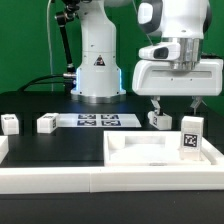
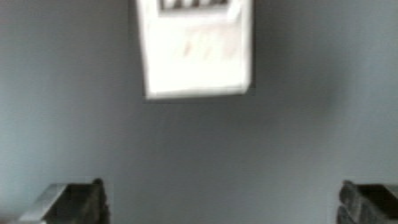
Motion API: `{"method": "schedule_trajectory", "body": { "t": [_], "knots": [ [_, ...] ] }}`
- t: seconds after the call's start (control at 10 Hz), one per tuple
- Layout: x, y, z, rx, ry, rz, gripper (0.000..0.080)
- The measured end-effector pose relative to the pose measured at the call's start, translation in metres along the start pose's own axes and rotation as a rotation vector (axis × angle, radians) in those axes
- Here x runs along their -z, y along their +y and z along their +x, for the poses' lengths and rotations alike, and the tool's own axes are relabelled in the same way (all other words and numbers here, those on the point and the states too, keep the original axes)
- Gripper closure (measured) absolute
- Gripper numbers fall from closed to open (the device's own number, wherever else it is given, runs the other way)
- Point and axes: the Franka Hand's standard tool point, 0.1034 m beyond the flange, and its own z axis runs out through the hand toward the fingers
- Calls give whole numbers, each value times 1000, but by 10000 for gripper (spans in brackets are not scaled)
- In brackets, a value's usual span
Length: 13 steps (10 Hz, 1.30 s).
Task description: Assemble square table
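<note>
The tabletop [image 1: 140,150] lies lower right in the frame, first leg [image 1: 190,136] upright at its right edge, second leg [image 1: 158,119] just behind. Mid-frame lies the marker board [image 1: 95,121]; left of it, third leg [image 1: 46,123], then fourth leg [image 1: 10,124].

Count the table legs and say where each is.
4. One leg at the exterior view's far left, a second next to it, a third near the gripper, a fourth upright at the tabletop, on that view's right.

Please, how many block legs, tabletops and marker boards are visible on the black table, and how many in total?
Block legs: 4
Tabletop: 1
Marker board: 1
Total: 6
</note>
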Motion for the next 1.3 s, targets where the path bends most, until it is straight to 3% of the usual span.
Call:
{"method": "schedule_trajectory", "body": {
  "t": [0.4, 0.7, 1.3],
  "knots": [
    [-5, -2, -19, 26, -27, -4, 151],
    [-3, 11, -7, 120, -10, -1, 151],
    [-5, 13, -8, 144, -32, -3, 151]
  ]
}}
